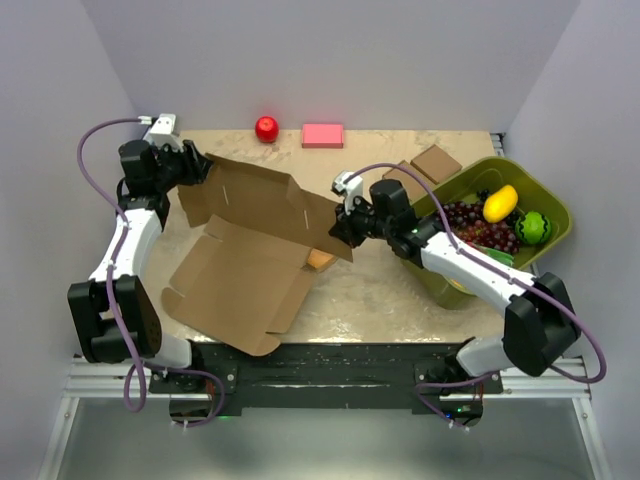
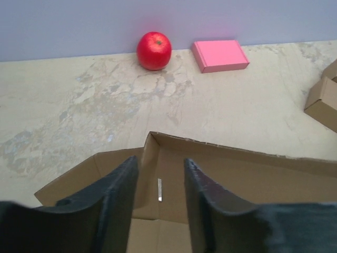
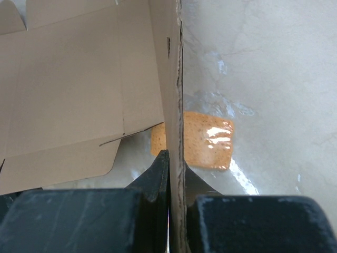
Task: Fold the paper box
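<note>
Across the left half of the counter (image 1: 400, 300) the paper box (image 1: 245, 255) is lying half open, its far panel rising off the surface. It is looking light, stiff across the panels and floppy at the creases, so an edge close to a fold is the place to pinch. The right fingers (image 3: 158, 174) are clamping its right edge. The left fingers (image 2: 118, 195) are standing apart, straddling a raised far corner and apparently not yet touching it.

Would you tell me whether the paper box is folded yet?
Partly folded: the paper box has one panel raised, the rest flat.
</note>
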